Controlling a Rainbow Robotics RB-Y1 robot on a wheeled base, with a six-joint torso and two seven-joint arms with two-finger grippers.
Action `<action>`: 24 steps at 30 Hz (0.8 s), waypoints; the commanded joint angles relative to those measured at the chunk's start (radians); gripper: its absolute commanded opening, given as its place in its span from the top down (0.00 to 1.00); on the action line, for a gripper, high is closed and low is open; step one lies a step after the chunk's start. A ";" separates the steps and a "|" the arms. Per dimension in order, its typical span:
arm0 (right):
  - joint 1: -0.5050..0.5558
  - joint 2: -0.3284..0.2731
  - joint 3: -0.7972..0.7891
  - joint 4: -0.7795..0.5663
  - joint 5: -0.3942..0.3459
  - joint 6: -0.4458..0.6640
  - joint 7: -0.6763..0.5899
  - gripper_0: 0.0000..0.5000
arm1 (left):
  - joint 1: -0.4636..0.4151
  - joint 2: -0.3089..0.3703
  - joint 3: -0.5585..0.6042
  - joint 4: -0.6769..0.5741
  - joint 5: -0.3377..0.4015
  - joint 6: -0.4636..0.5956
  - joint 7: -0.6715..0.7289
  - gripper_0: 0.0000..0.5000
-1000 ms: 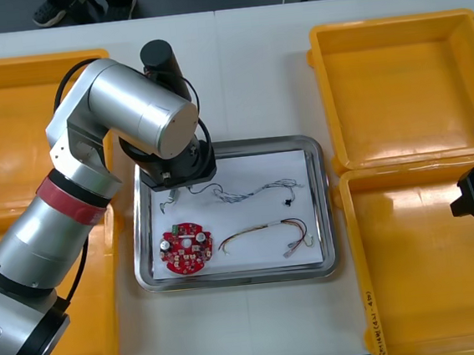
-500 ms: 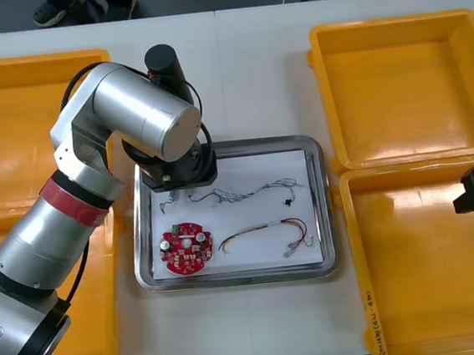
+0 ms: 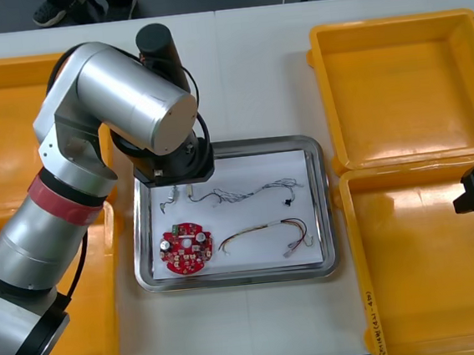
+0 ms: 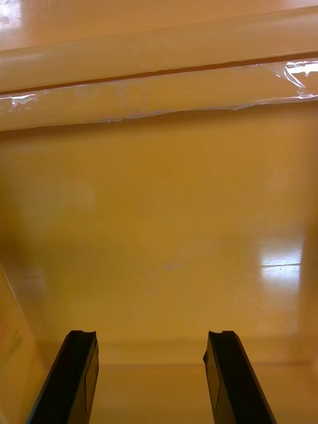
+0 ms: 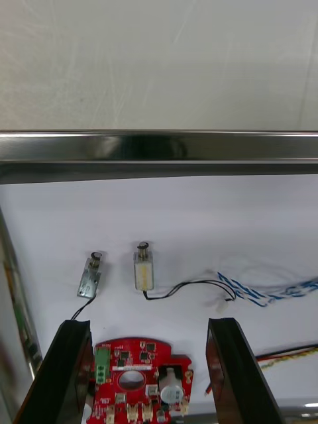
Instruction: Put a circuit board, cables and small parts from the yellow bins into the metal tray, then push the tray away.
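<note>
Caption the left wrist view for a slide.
Open left gripper above the metal tray: circuit board framed by its fingers, two small metal parts and blue-white cable beyond.

One board (image 3: 187, 248), two small metal parts (image 5: 144, 271), perhaps three cables (image 5: 248, 291).

Front camera looks steeply down on worktop (image 3: 252, 75); left wrist camera, close, shares its metal tray (image 3: 328, 211); right wrist faces yellow bin (image 4: 159, 232).

Circuit board (image 5: 139, 384) within spread left gripper (image 5: 149, 323)
</note>
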 commanded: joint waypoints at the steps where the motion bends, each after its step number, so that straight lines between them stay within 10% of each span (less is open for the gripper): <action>1: 0.012 -0.001 -0.033 -0.032 0.002 0.004 -0.023 0.06 | 0.001 0.022 0.072 -0.131 -0.009 0.070 -0.091 0.00; 24: 0.010 0.001 -0.032 -0.032 -0.011 0.004 -0.014 0.06 | -0.080 0.314 0.299 -0.194 0.235 0.070 -0.164 0.00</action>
